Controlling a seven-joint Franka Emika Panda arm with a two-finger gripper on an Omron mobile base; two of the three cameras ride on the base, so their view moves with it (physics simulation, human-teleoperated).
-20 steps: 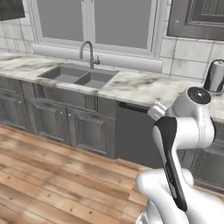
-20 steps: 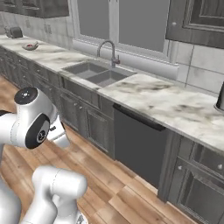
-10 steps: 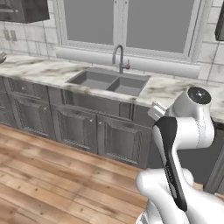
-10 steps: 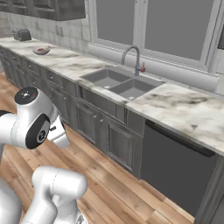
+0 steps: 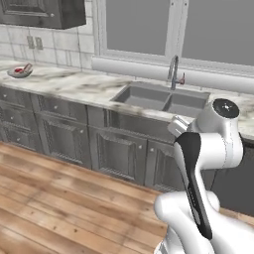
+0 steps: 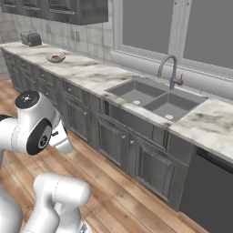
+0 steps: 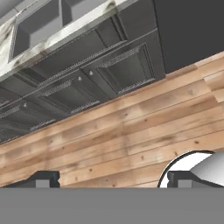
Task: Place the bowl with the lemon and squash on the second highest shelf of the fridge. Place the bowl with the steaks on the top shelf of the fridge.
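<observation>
Gripper [image 7: 113, 178]: tips spread, holding nothing.
Bowl [image 5: 20, 72]: far off on counter [image 5: 74, 87]; likely rigid, light, contents loose; grasp rim.

we see a marbled counter [image 6: 98, 75] running from ten o'clock down to four o'clock, with a double sink [image 6: 152, 98] near the centre and a curved faucet [image 6: 169, 69] behind it at one o'clock. a bowl [image 6: 55, 57] (contents reddish, too small to tell) sits at ten o'clock, a toaster [image 6: 31, 38] beyond it. grey cabinets [image 6: 113, 141] stand below, over a wood floor [image 6: 123, 200].
</observation>
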